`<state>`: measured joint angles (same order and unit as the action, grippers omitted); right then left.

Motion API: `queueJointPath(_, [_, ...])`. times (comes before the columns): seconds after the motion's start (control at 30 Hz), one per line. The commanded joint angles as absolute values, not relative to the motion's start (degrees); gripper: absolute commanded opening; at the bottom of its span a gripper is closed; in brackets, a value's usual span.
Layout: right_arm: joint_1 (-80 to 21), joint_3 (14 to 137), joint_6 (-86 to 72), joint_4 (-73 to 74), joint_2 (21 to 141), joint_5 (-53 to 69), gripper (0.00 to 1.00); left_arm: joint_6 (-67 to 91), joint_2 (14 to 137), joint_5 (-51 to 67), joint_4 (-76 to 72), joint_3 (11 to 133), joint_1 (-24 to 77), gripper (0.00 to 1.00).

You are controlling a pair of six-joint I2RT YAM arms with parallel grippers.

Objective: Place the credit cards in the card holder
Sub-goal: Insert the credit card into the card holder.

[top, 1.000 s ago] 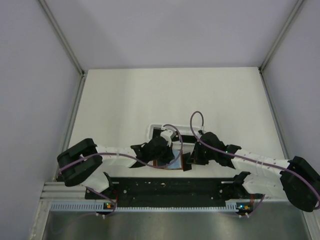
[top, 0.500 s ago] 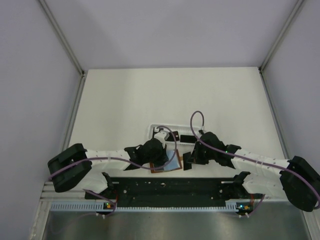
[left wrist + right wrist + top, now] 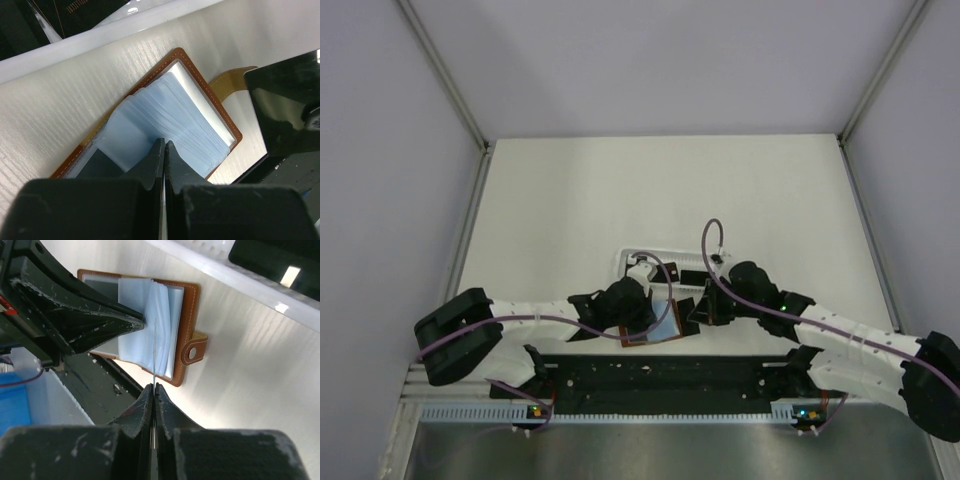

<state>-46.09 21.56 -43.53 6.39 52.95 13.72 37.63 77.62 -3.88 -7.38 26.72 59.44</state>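
Clearly open — brown card holder [image 3: 190,310] w/ bluish pockets [image 3: 161,325] fanned.

No word, brand or number can be read. Gold print on a thin black rectangular card [image 3: 80,12] is too small.

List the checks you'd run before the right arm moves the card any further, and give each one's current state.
1. Card holder lies open on the table with its pockets exposed: ok.
2. Left gripper is shut, with its tips on the blue pockets: ok.
3. Right gripper is shut on a credit card, seen edge-on from its own wrist: ok.
4. Card's leading edge is lined up with one pocket opening: cannot tell.
5. Card is clear of the left gripper: ok, a gap shows in the left wrist view.
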Motion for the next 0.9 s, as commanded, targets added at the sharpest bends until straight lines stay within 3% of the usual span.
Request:
queueJointPath(0.0, [-46.8, 23.6, -41.7, -3.0, 58.0, 21.0, 0.0, 36.9, 78.8, -4.9, 1.3, 23.4, 59.2, 0.0])
queueJointPath(0.87, [-48.7, 23.4, -44.3, -13.4, 73.1, 23.4, 0.0, 36.6, 79.5, -4.1, 0.5, 24.0, 59.2, 0.0])
